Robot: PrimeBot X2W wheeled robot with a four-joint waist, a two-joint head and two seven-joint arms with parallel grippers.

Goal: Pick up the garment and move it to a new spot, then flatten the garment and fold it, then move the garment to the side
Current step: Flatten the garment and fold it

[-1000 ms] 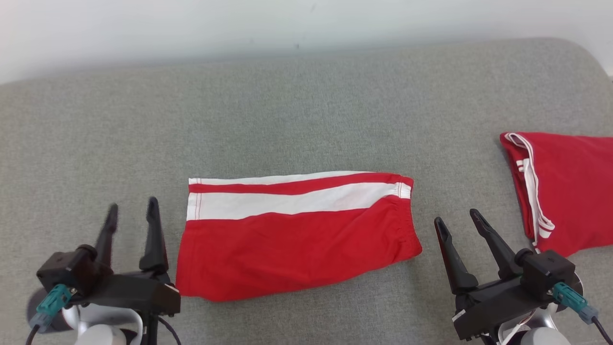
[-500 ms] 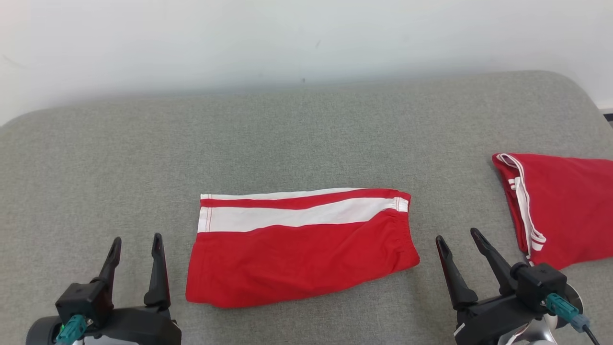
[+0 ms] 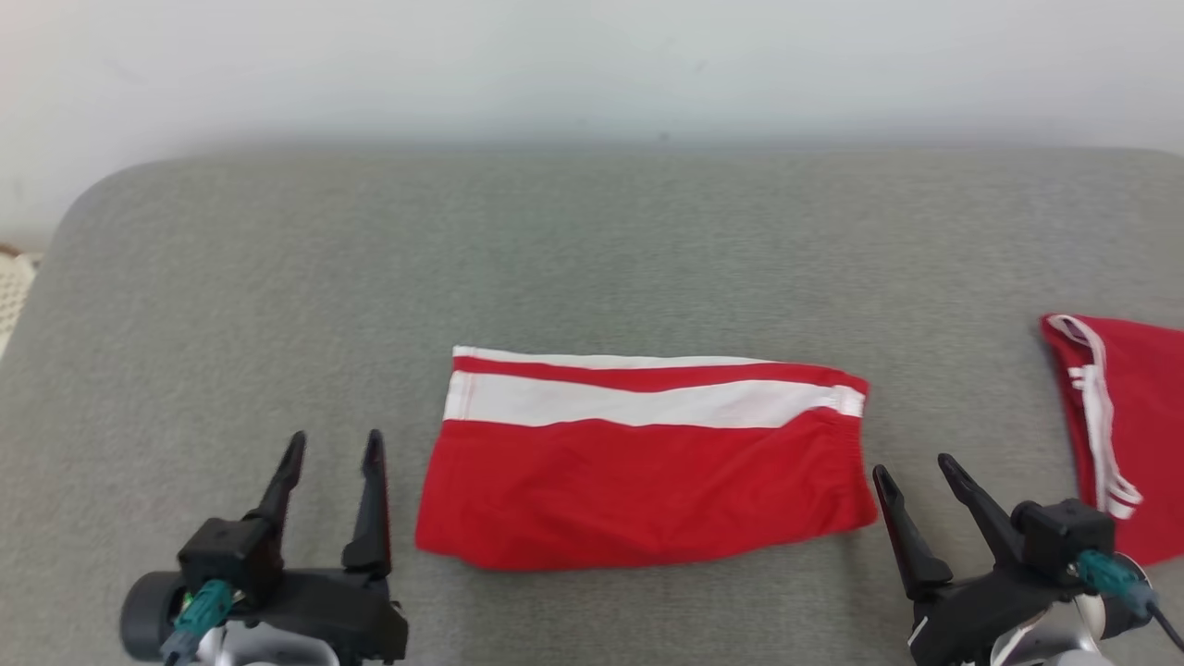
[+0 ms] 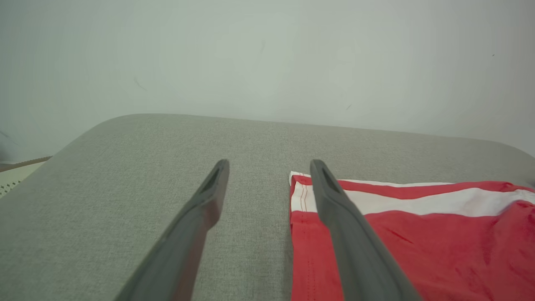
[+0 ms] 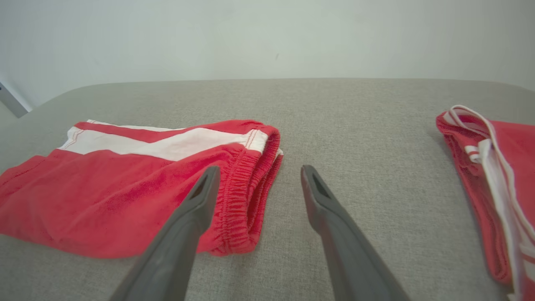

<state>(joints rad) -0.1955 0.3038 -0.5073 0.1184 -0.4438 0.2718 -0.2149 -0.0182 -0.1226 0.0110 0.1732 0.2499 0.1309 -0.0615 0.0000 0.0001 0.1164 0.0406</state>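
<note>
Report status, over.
Left claw open, empty. Right claw open, empty. Folded red garment flat on grey cushion between them. Second red garment far right, apart.

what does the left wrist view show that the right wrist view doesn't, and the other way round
Left wrist, not right wrist: the open left end effector and a pale textured patch past the cushion's rounded corner. Right wrist, not left wrist: the open right end effector, the gathered elastic waistband and a second red garment lying apart. Both: the folded garment with its white stripe, the grey cushion and the pale wall.
</note>
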